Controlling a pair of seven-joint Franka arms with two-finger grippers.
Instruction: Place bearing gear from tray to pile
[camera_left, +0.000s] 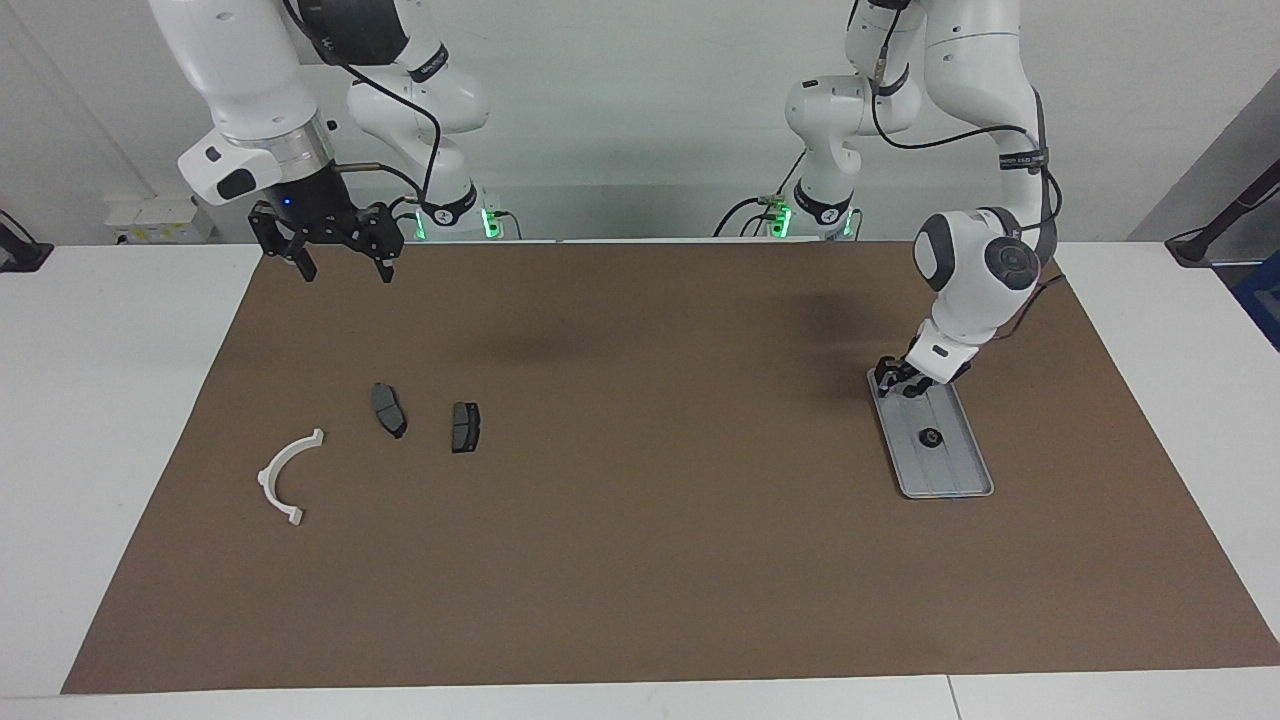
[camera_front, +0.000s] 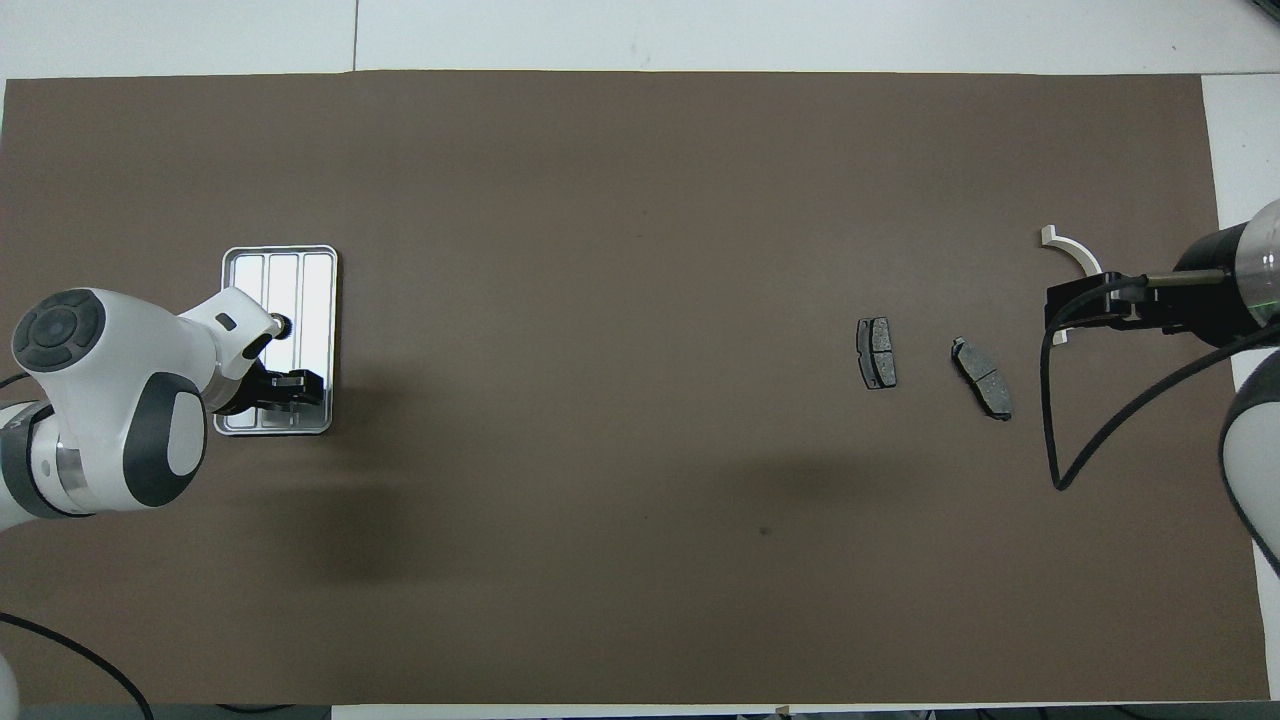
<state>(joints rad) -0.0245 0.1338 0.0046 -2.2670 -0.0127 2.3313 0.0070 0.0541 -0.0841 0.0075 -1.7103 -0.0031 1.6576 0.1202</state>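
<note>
On top of the white table lies a large brown paper mat (camera_left: 640, 470), and everything else sits on it. Next in size, the shallow silver-grey ribbed metal tray (camera_left: 958, 478) lies toward the left arm's end, its long axis running nearer-to-farther from the robots. The left gripper (camera_left: 897, 381) is low over the tray's end nearest the robots, at about twelve o'clock on the tray in the facing view. How wide its fingers stand cannot be told from either view, and it appears to hold nothing. The right gripper (camera_left: 341, 262) waits raised over the mat's edge at the right arm's end, wide open and empty.

At that same end lies the pile: a white plastic half-ring bracket (camera_left: 285, 476) and two dark grey brake pads (camera_left: 389, 410).

Smallest is the small dark round bearing gear (camera_left: 929, 437), the only thing in the tray, resting near its middle. From the left gripper it lies at roughly five o'clock in the facing view, along the tray's length and farther from the robots. The left arm is much the nearer to it, so the pick probably falls to that arm.
</note>
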